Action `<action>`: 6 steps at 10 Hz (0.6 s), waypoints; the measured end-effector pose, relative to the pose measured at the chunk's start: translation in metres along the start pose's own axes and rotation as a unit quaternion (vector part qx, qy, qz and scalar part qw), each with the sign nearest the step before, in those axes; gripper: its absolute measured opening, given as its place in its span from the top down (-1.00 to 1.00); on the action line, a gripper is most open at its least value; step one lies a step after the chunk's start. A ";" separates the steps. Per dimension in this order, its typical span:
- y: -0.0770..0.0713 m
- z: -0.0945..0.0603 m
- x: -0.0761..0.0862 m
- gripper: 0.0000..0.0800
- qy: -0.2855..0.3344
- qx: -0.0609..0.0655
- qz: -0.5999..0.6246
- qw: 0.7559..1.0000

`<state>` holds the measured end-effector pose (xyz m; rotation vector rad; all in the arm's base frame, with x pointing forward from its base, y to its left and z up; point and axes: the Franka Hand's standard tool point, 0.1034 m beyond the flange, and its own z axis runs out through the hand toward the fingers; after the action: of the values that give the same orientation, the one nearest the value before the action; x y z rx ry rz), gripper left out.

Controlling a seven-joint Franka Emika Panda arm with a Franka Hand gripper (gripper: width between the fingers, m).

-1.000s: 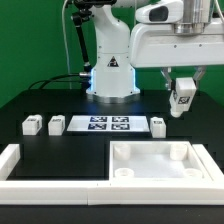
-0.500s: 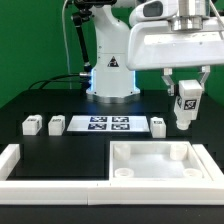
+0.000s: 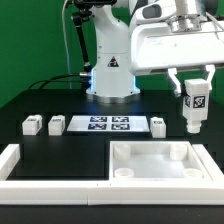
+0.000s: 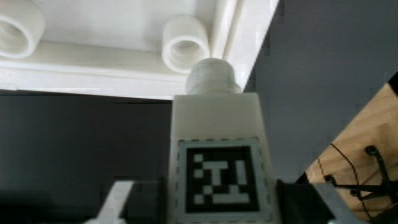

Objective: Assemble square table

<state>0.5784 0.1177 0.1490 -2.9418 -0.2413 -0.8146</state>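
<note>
White plastic leg (image 3: 195, 115): a small block carrying a black-and-white tag, held upright in the air with its rounded peg (image 4: 210, 75) pointing down.
Gripper (image 3: 196, 92): narrowly closed on the leg's upper part, the fingers (image 4: 119, 203) pressing its two opposite flat sides.
Where the leg is: above and just behind the slab's far corner on the exterior view's right, clear of it and touching nothing but the fingers.
Slab (image 3: 165, 180): the square table top lies rim up on the black tabletop, with no leg in any of the round corner sockets that show.
Socket (image 4: 187, 40): in the wrist view it sits just beyond the peg, near but not yet lined up.
Loose legs: two (image 3: 31, 125) (image 3: 55, 125) lie at the exterior view's left of the marker board (image 3: 108, 124), one (image 3: 158, 125) at its right.
Border rail (image 3: 20, 160): low, white, beside the slab.
Handling, as I judge it: light, stiff and smooth, so it may slip or twist under a weak squeeze.
Best hold: flat faces, high on the block, leaving the peg end free to enter the socket.
Risk: a tilted peg could jam on the rim.
</note>
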 end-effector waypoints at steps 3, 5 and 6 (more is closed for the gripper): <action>0.031 0.021 0.018 0.27 0.003 -0.013 -0.027 1.000; 0.035 0.036 0.024 0.27 0.003 -0.014 -0.025 1.000; 0.026 0.043 0.020 0.27 0.001 -0.009 -0.024 1.000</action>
<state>0.6212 0.1000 0.1219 -2.9627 -0.3056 -0.8312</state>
